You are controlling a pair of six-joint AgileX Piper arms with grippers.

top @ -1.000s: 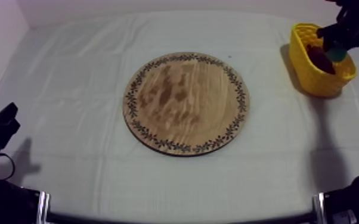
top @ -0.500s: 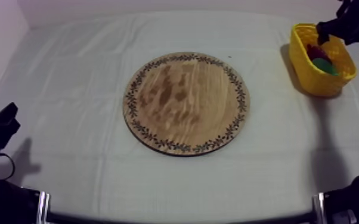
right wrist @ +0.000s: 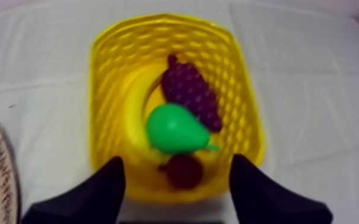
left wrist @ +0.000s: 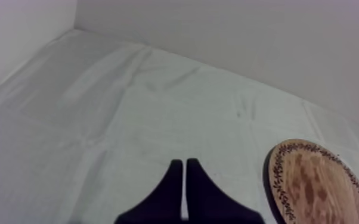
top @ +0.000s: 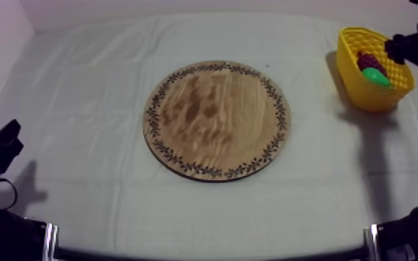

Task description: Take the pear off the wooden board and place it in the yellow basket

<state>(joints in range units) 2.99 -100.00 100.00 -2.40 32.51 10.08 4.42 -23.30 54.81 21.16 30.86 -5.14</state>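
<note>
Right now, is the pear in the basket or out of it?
In. The pear lies inside the basket beside the grapes, with the right gripper open above it.

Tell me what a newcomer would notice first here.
The bright yellow basket at the far right corner of the table, holding a green toy pear next to a purple bunch of grapes. My open right claw hangs just above it. The round wooden board with its patterned rim lies bare mid-table.
</note>
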